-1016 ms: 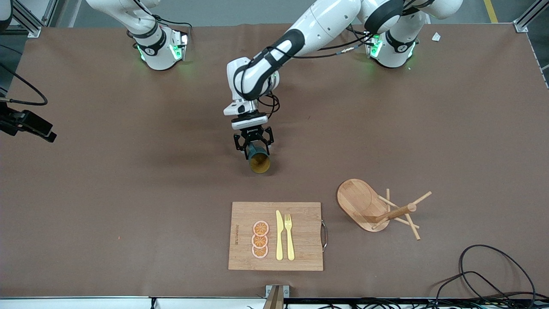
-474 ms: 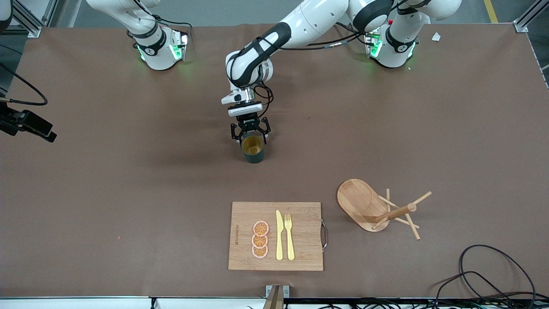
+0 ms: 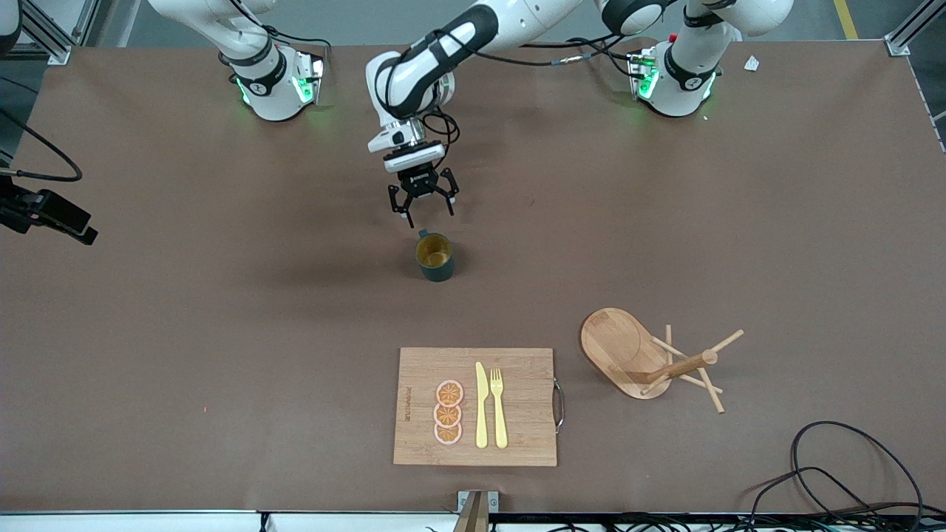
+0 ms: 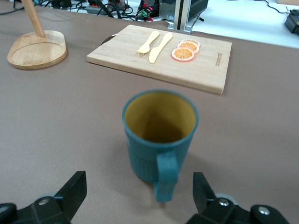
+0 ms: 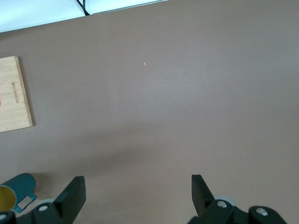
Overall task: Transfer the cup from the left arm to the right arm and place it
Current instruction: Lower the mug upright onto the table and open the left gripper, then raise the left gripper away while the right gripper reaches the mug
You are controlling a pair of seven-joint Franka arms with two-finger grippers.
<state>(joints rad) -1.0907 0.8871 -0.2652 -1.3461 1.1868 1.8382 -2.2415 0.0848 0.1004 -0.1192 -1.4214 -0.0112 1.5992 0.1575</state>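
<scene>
We see the left gripper (image 3: 421, 212) has let go of the cup (image 3: 434, 256) and backed off toward the bases: fingers spread wide, nothing held. The cup now stands upright mid-table, farther from the front camera than the cutting board (image 3: 517, 436), so the left arm's half looks done; pickup falls to the right gripper (image 5: 135, 198), open, empty, waiting. The cup is teal, smooth, tan inside, handle (image 4: 166, 179) facing the left gripper.

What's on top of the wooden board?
On the board lie three orange slices, stacked in a row, and beside them a yellow knife and fork. Whatever is beneath them, and under the board itself, is covered.
</scene>
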